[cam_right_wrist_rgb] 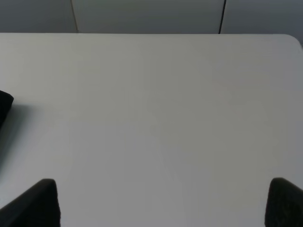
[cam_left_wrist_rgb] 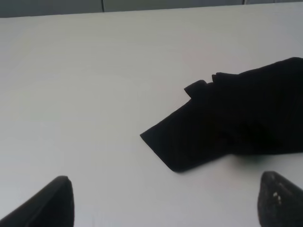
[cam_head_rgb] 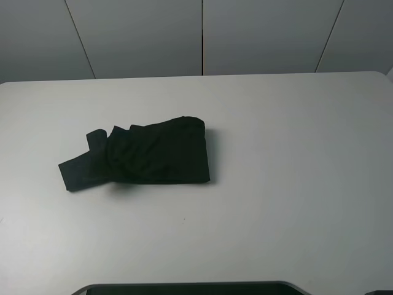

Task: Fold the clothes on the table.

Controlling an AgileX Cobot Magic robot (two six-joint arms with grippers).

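Note:
A black T-shirt (cam_head_rgb: 144, 157) lies folded into a compact bundle on the white table (cam_head_rgb: 295, 153), left of centre, with a sleeve sticking out at its left end. No print shows. It also shows in the left wrist view (cam_left_wrist_rgb: 232, 127), and its edge shows in the right wrist view (cam_right_wrist_rgb: 4, 106). My left gripper (cam_left_wrist_rgb: 163, 201) is open and empty, above bare table short of the shirt's sleeve. My right gripper (cam_right_wrist_rgb: 163, 203) is open and empty over bare table to the right of the shirt. Neither arm shows in the exterior high view.
A grey panelled wall (cam_head_rgb: 202, 37) runs behind the table's far edge. A dark strip (cam_head_rgb: 190, 287) lies along the near edge. The table's rounded far right corner (cam_right_wrist_rgb: 293, 40) shows in the right wrist view.

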